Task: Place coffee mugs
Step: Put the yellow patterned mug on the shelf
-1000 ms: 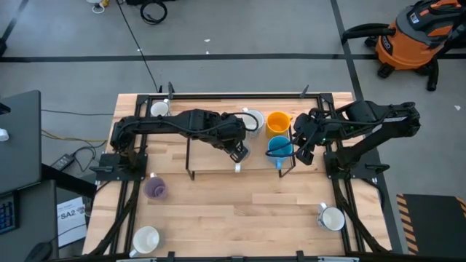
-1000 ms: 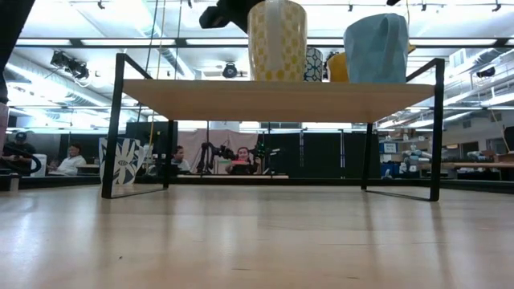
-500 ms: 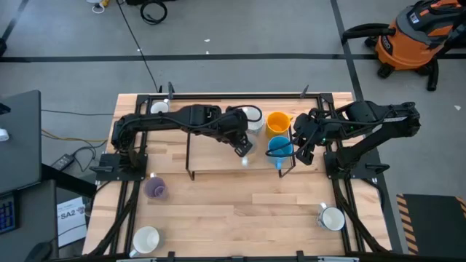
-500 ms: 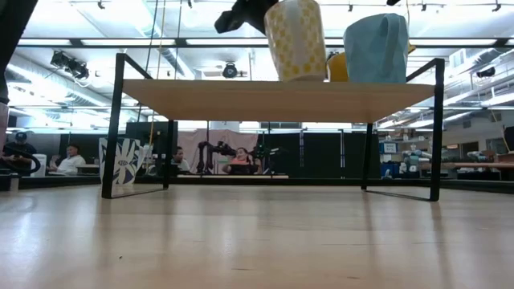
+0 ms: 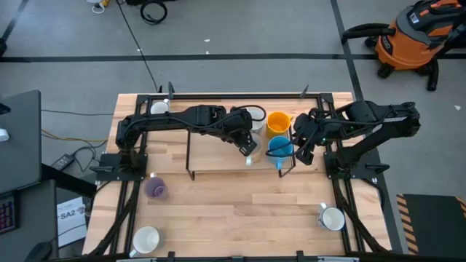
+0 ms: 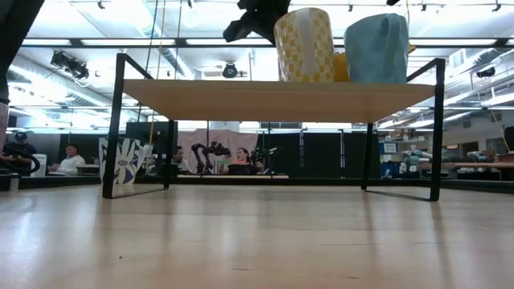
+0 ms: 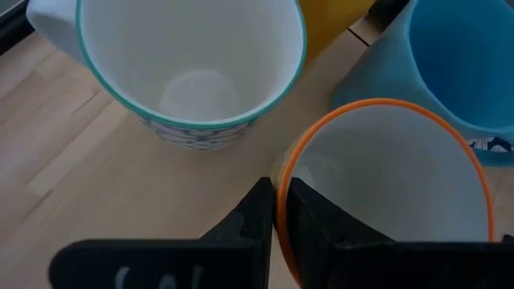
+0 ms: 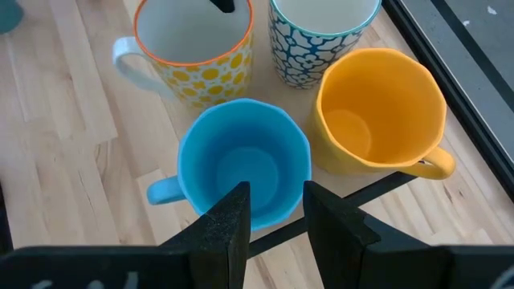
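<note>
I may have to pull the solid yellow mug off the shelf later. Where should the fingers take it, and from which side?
By the rim wall, from above. The yellow mug stands upright with its mouth open, so one finger can go inside and one outside. Take the wall nearest the shelf's edge rail; the blue mug and the blue-patterned mug crowd the other sides, and the handle juts sideways.

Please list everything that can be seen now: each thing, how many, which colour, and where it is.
Table: one, light wood.
Shelf: one, wooden top, black frame, mid-table.
Patterned mug: one, white and blue, on shelf.
Orange-yellow mug: one, on shelf.
Blue mug: one, on shelf.
Dotted mug: one, yellow dots on white, at shelf.
White mugs: three, on table, back left, front left, front right.
Purple mug: one, table's left side.
Vacuum: one, orange, on floor.
Left gripper: shut on dotted mug's rim.
Right gripper: open, at blue mug.
</note>
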You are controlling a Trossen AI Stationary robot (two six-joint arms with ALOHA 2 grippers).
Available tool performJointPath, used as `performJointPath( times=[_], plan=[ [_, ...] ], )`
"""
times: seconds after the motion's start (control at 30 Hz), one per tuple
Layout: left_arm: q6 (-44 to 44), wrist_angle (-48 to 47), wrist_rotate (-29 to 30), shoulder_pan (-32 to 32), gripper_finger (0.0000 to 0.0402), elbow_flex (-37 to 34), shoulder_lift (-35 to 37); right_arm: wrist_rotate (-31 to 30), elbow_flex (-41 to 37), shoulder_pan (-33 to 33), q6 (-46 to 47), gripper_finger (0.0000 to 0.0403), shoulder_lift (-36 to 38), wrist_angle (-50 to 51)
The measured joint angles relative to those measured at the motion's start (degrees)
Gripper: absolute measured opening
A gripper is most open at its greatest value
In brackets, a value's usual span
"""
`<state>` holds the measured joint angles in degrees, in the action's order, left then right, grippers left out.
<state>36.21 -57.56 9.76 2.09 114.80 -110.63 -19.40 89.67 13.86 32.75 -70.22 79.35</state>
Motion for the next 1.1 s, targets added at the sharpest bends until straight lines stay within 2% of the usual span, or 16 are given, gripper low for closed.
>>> performJointPath(
  times=[0.53, 1.1],
  plan=[
    [0.1, 0.3, -0.3, 0.0, 0.0043, 0.0, -0.1, 0.0, 0.0, 0.0, -1.4, 0.0122, 0.0, -0.1],
    [0.1, 0.2, -0.2, -0.1, 0.0134, 0.0, -0.1, 0.0, 0.0, 0.0, -1.4, 0.0122, 0.0, -0.1]
  ],
)
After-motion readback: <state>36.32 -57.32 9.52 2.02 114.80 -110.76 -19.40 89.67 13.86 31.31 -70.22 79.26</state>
